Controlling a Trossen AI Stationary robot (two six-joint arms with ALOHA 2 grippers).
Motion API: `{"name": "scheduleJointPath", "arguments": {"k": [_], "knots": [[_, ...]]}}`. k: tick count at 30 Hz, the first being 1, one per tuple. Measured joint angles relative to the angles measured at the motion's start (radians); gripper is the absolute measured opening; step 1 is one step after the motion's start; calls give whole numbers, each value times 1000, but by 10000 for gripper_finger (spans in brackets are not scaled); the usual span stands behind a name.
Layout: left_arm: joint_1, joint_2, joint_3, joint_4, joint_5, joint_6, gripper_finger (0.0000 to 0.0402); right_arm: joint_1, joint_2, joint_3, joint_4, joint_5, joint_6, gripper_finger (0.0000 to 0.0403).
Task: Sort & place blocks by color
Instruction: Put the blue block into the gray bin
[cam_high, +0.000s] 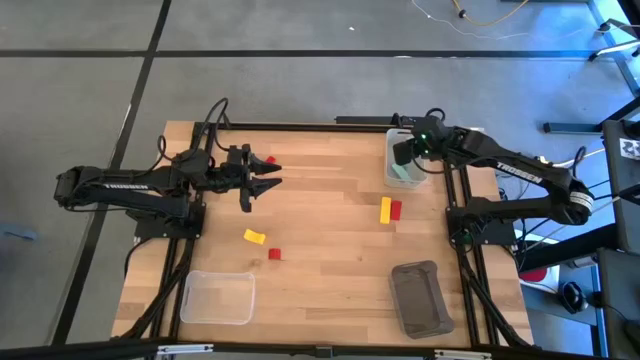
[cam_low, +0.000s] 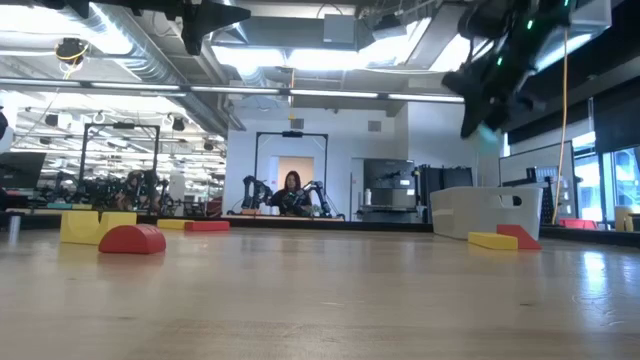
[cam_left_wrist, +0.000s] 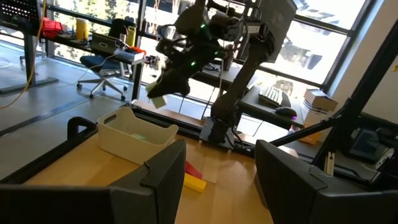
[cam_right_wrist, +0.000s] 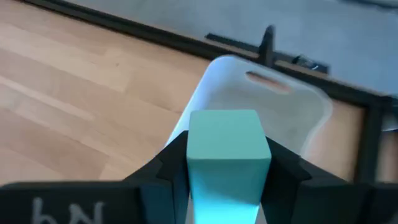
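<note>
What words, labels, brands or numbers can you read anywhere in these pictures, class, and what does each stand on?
"TROSSEN": white letters along the left arm in the high view; the same white lettering is on the right arm.
White marks at the edge of the right wrist view, on the right gripper: cut off, unreadable.
No other text is legible.

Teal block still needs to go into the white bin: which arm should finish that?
Right. The right gripper is already shut on the teal block and hangs over the white bin. The left gripper is open and empty across the table, beside a red block.
</note>
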Motion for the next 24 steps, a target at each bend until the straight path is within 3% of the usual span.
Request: {"name": "scheduleJointPath", "arguments": {"k": [5,9,21,24], "knots": [[0,0,0,0,0,0,184,-83,75,-133,215,-133,55,134],[0,0,0,0,0,0,184,-122,164,-164,287,-180,76,134],[0,0,0,-3,-72,0,184,-208,334,-150,335,-181,60,134],[0,0,0,-3,-77,0,184,-212,338,-149,323,-114,68,134]]}}
